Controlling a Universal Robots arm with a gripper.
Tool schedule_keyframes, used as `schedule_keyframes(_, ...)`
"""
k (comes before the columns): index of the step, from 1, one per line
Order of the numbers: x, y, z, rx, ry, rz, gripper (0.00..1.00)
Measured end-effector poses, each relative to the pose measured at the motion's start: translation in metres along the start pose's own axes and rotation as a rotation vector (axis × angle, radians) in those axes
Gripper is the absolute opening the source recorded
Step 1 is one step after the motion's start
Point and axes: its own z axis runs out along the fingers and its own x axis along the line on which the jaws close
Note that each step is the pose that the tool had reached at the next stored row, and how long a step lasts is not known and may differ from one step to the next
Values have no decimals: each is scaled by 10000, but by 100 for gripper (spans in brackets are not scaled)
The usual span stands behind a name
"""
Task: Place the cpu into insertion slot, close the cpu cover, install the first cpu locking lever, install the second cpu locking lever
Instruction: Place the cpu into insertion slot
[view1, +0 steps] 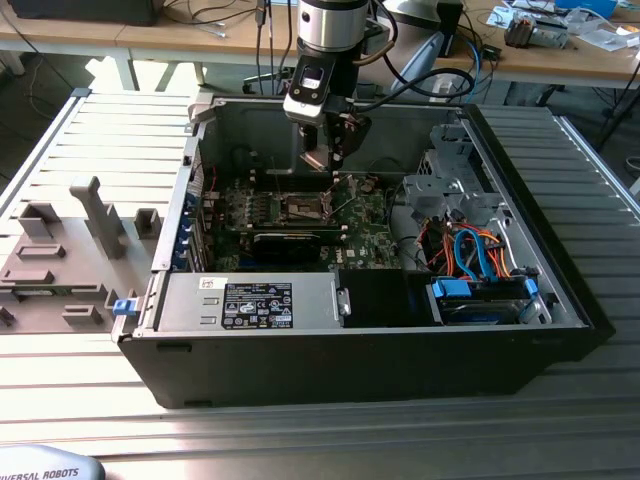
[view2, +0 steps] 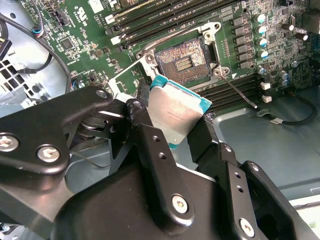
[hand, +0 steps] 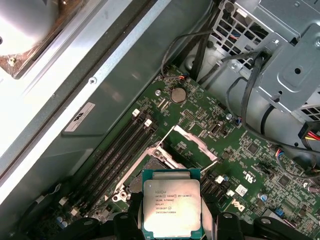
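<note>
Gripper (view1: 322, 160) is inside the open computer case (view1: 350, 370), hanging above the motherboard (view2: 75, 40) in the exterior view. Both black fingers (view2: 150, 145) pinch the cpu (view2: 177, 112) by opposite edges, with its silver-grey lid facing the cameras in both wrist views (hand: 171, 207). The chip is tilted and clear of the board, not seated.

The insertion slot (view2: 182, 62) sits just beyond the chip in the second wrist view. It is open and its contact field is exposed. The cpu cover (hand: 192, 145) is swung up off the slot and stands on edge beside it. One locking lever (view2: 240, 92) is released, its thin rod angled out across the memory slots (view2: 235, 90).

Also in the first wrist view are a coin cell (hand: 178, 94) on the board and the grey drive cage (hand: 285, 65) beyond it. The power supply (view1: 250, 303) sits along the case's near wall in the exterior view.
</note>
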Motion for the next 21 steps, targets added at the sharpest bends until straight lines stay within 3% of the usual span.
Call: schedule_keyframes(21,0,0,0,-2,-6,109,54)
